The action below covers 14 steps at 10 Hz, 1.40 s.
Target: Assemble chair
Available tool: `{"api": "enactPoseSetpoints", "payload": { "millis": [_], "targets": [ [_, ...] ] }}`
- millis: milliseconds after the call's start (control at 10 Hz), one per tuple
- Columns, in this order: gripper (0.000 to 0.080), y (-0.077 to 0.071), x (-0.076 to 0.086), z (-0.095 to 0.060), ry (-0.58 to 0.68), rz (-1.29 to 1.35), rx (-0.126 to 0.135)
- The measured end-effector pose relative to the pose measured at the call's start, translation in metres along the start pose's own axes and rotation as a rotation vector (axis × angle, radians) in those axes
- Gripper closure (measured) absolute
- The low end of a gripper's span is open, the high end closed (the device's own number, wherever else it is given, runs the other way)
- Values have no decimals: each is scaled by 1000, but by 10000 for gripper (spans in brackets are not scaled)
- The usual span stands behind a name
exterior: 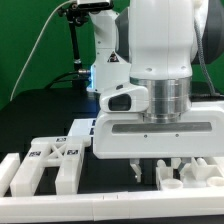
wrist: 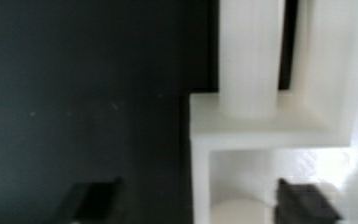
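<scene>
The chair is in loose white pieces on the black table. A cluster of tagged blocks [exterior: 48, 160] lies at the exterior view's left, and another white piece [exterior: 192, 172] lies at its right, just under the arm. My gripper [exterior: 152, 170] hangs low over that right piece. In the wrist view my gripper [wrist: 197, 197] is open, its dark fingertips [wrist: 96, 197] wide apart. The corner of a chunky white piece [wrist: 265, 125] with a long post [wrist: 249, 50] lies between them, and neither finger touches it.
A white border rail [exterior: 10, 178] runs along the front left. A flat white tagged sheet [exterior: 78, 128] lies behind the left blocks. A black stand with cables [exterior: 75, 45] rises at the back, before a green backdrop.
</scene>
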<state>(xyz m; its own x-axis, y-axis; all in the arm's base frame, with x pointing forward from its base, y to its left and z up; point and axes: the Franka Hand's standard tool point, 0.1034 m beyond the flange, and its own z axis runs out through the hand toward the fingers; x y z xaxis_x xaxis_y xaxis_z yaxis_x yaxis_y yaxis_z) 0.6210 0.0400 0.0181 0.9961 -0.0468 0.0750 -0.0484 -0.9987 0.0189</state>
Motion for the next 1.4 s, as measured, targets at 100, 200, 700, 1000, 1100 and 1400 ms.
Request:
{"api": "enactPoseSetpoints", "payload": {
  "millis": [100, 200, 700, 1000, 1100, 1400],
  "targets": [
    [234, 0, 0, 0, 0, 0, 0],
    [176, 0, 0, 0, 0, 0, 0],
    [150, 1, 0, -2, -4, -4, 0],
    [150, 14, -3, -51, -23, -47, 11],
    [150, 16, -14, -60, -46, -57, 14],
    [150, 7, -55, -67, -135, -69, 16]
  ]
}}
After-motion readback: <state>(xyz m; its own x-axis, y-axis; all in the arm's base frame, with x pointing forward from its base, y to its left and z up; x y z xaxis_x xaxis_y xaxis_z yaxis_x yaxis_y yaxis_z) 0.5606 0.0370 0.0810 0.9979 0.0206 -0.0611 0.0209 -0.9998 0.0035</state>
